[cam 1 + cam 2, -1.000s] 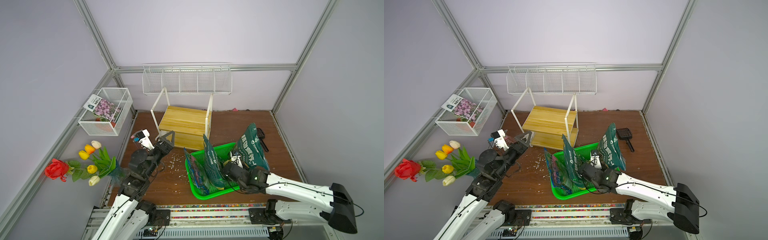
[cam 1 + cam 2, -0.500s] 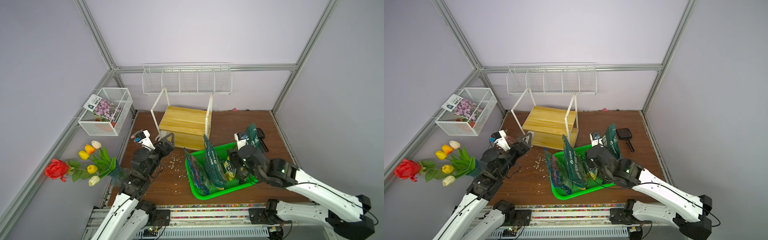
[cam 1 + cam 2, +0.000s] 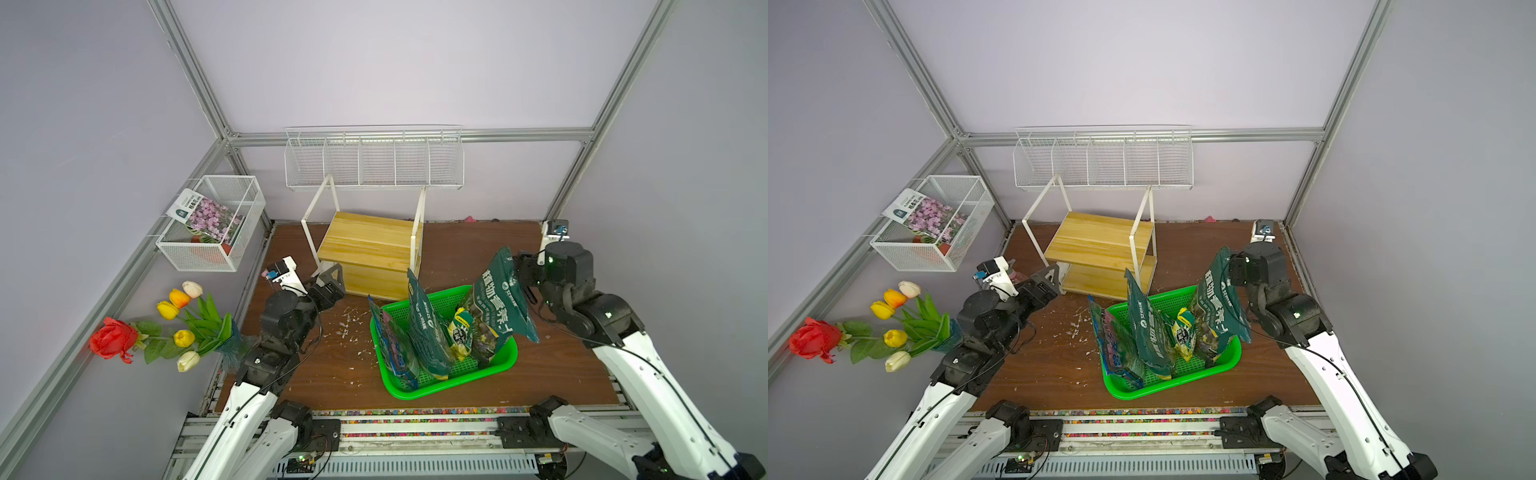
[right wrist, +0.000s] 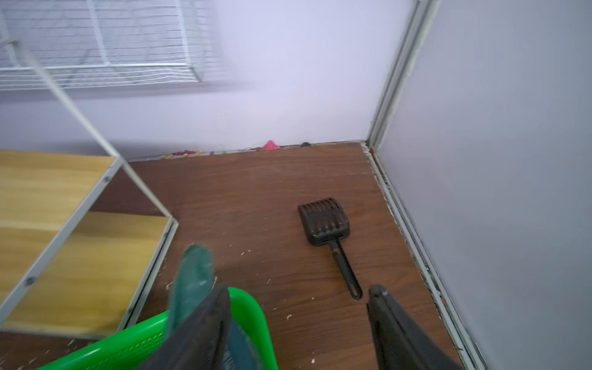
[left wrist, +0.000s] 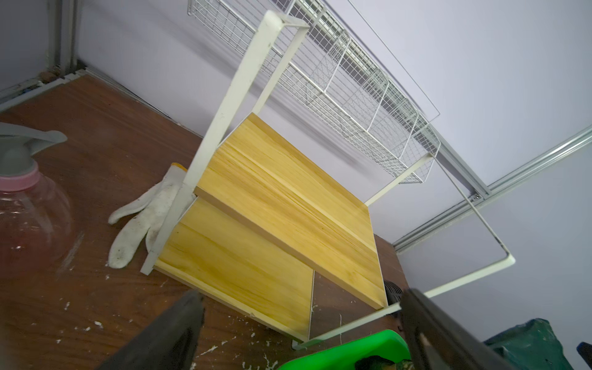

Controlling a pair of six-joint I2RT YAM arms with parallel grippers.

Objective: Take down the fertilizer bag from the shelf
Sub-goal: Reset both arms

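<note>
In both top views the shelf (image 3: 365,245) boards are seen bare. The bag (image 3: 500,307) is stood near-upright in the basket (image 3: 449,390) just beside the shelf, its top edge at the right hand (image 3: 521,270). The left hand (image 3: 330,280) is held at the shelf's other front corner, farther off.
Left wrist: left hand (image 5: 301,294) spread, empty.
Right wrist: right hand (image 4: 298,290) spread; bag (image 4: 192,278) top lies outside one finger, ungripped. Retreat judged next.

Bags (image 3: 500,307) in basket (image 3: 440,392), shelf (image 3: 370,249) behind — flowers (image 3: 174,328) left

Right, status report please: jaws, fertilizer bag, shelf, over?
Left jaws open, right jaws open. Fertilizer bag off shelf, standing in green basket. Nothing blocking.
</note>
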